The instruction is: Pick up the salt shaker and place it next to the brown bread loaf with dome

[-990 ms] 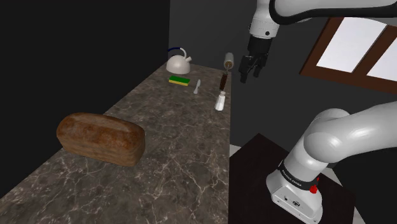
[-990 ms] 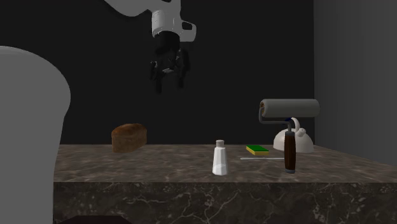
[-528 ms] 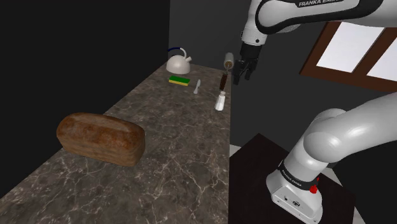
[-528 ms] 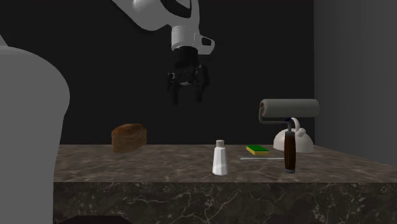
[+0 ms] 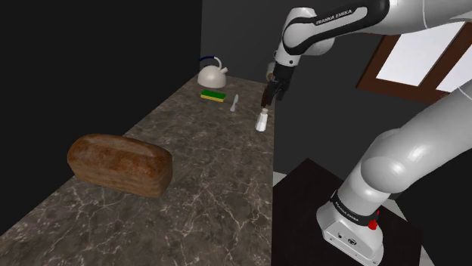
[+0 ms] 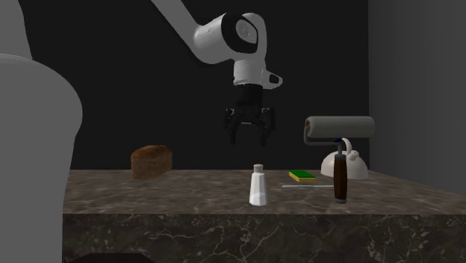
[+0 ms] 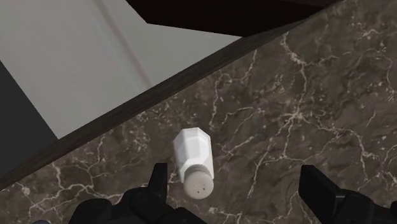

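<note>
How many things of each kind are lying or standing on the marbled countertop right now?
bread loaf: 1
salt shaker: 1
kettle: 1
sponge: 1
small white utensil: 1
roller with a brown handle: 1
Total: 6

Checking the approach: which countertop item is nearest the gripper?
The white salt shaker, upright below the open gripper; roller, sponge and kettle sit farther off.
</note>
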`<state>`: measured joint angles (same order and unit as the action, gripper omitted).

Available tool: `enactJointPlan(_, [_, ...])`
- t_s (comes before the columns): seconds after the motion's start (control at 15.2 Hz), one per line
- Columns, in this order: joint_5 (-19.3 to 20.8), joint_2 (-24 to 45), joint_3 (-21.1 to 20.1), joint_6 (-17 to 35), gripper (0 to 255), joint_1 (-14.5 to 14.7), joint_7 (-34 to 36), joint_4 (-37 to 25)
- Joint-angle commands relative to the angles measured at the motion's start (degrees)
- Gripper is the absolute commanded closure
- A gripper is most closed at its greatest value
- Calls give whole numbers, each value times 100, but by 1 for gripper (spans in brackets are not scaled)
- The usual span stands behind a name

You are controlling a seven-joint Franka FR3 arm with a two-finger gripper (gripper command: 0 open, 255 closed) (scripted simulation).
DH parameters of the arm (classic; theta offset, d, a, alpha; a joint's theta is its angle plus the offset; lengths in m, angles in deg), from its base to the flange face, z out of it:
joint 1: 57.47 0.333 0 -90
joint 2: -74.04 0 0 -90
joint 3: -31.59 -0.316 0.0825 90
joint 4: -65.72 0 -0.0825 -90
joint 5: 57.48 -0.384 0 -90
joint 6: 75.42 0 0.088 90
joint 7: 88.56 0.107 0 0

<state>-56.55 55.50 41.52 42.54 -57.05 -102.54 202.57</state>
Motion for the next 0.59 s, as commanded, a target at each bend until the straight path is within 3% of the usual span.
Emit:
enactJointPlan(0.0, [-149, 445, 154, 296, 0, 24, -338, -147])
enactJointPlan(0.13, [-353, 914, 285, 513, 0, 49, -685, -378])
enactJointPlan(0.53, [-450, 1164, 294, 933, 0, 62, -776, -198])
